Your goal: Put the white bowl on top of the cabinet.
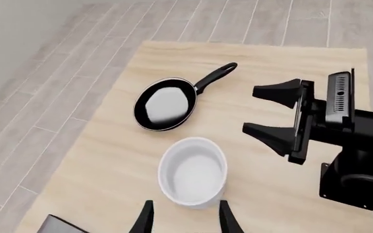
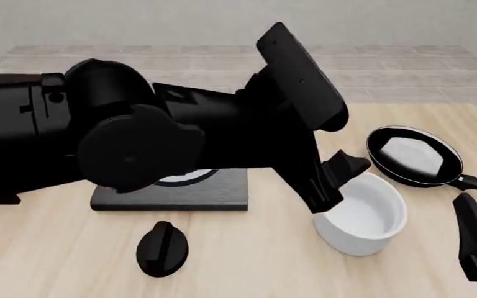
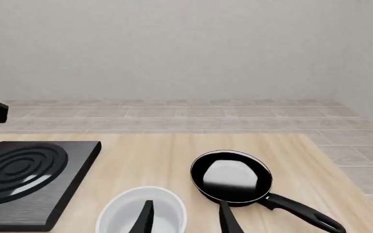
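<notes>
From nine o'clock my left arm stretches low across the desk (image 2: 247, 261), over the stove plate (image 2: 172, 195), a black knob (image 2: 162, 248) lying at its six. My left end effector (image 2: 338, 180) hangs tilted down at the white bowl (image 2: 363, 220), fingers apart, neither inside the rim. The frying pan (image 2: 412, 155) sits at the bowl's two o'clock. My right end effector (image 1: 267, 111) waits at four, fingers spread.
</notes>
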{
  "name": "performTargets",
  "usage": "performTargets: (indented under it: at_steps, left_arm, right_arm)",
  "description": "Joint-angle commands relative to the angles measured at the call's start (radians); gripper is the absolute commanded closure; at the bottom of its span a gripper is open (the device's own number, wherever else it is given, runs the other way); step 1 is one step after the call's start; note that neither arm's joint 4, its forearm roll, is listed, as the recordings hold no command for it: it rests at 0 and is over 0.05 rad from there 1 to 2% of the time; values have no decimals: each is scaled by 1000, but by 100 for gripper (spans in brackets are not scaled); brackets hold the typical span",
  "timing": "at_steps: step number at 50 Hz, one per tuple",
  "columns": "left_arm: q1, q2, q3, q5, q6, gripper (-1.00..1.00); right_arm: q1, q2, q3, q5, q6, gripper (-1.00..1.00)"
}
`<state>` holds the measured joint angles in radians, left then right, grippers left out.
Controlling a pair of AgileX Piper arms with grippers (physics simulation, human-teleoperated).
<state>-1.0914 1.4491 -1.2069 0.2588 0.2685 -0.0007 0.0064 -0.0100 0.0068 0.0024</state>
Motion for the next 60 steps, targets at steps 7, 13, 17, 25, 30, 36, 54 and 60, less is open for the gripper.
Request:
performTargets:
  at_steps: [7, 13, 17, 25, 30, 36, 54, 60]
  left_arm:
    - [-70, 146, -106, 94, 45, -100]
    - [-87, 179, -141, 138, 63, -100]
    - [-94, 197, -155, 157, 76, -100]
    - [-91, 244, -164, 178, 104, -100]
    - [-96, 269, -160, 179, 139, -100]
    - [-77, 312, -156, 175, 170, -100]
    - [-43, 394, -152, 148, 210, -100]
    - [-40, 421, -159, 139, 235, -100]
  right_arm:
    - [0, 0, -2, 1, -1, -100]
    - [0, 2, 0, 0, 1, -100]
    - [0, 5, 2, -6, 0, -100]
    - [0, 5, 3, -8, 1, -100]
    - [0, -1, -1, 2, -1, -100]
    - [0, 1, 1, -2, 1, -100]
    - [0, 0, -3, 2, -1, -100]
    - [0, 1, -1, 0, 0, -100]
